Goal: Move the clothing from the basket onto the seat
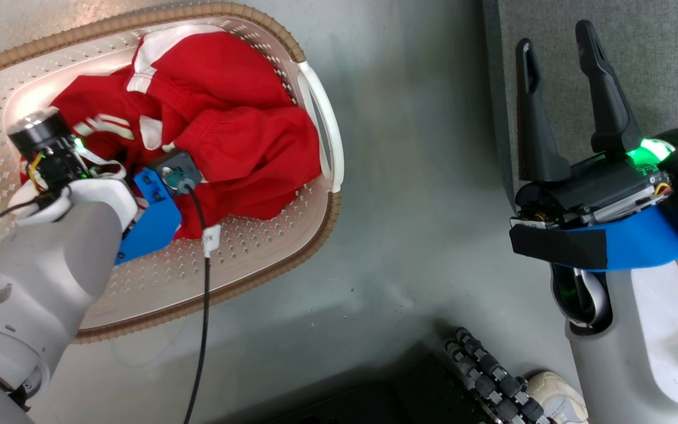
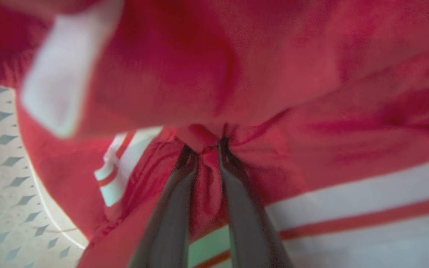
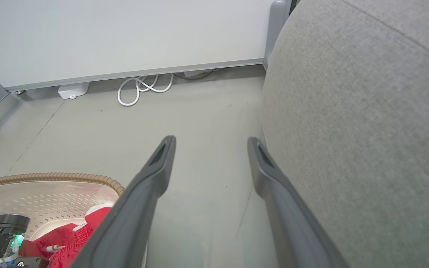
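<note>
Clothing (image 1: 227,118): bright red, crumpled, white stripes and trim, heaped in basket (image 1: 256,247) on floor (image 1: 421,206). Left gripper (image 2: 207,150) down in heap, jaws nearly together, fold of red cloth pinched between tips. Right gripper (image 1: 555,36) spread wide, empty, beside seat (image 1: 657,59) edge

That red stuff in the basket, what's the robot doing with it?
The robot is picking up laundry. Its left gripper has reached down into the basket and is pinching a fold of the red clothing between its fingers. The clothing lies bunched in the basket, not yet lifted out. The right gripper hangs open with nothing in it, next to the edge of the grey seat where the clothing is meant to go.
</note>
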Tool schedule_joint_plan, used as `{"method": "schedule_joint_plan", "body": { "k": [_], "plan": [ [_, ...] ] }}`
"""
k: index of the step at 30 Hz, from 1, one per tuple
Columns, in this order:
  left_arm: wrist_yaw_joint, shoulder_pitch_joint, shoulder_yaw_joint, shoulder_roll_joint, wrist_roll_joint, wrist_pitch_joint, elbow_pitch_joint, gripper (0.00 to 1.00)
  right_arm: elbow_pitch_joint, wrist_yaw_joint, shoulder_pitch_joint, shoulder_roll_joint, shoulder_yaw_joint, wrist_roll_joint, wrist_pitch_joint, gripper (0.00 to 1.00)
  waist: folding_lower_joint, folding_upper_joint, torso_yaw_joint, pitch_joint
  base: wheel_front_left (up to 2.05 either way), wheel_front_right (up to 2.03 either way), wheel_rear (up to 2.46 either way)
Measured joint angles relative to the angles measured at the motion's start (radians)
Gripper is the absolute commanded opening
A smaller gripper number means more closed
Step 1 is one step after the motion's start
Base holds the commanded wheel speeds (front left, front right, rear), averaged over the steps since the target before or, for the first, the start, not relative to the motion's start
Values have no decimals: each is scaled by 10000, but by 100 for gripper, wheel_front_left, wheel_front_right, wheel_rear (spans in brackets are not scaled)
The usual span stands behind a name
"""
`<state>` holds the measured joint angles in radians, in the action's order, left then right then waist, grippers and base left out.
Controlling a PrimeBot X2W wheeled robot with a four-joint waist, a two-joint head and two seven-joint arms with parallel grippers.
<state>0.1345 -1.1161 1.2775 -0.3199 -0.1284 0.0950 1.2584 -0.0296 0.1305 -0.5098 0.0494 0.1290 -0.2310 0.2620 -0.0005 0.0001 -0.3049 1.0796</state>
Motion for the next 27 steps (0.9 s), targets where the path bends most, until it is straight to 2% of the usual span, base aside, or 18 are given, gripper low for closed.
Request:
{"method": "schedule_joint_plan", "body": {
  "k": [7, 14, 27],
  "plan": [
    [-21, 144, 19, 115, 48, 163, -109, 0, 40, 0, -1, -2, -27, 27, 0, 100, 6, -1, 77, -242, 0, 0, 0],
    [-23, 287, 21, 205, -347, -217, -332, 0, 192, 0, 0, -2, -84, 107, 0, 100, 6, -1, 196, -730, 0, 0, 0],
    [-27, 737, 25, 859, -1496, -2010, -460, 0, 527, 0, 280, -6, -332, 777, 0, 100, 6, -1, 912, -2319, 0, 0, 0]
  ]
}}
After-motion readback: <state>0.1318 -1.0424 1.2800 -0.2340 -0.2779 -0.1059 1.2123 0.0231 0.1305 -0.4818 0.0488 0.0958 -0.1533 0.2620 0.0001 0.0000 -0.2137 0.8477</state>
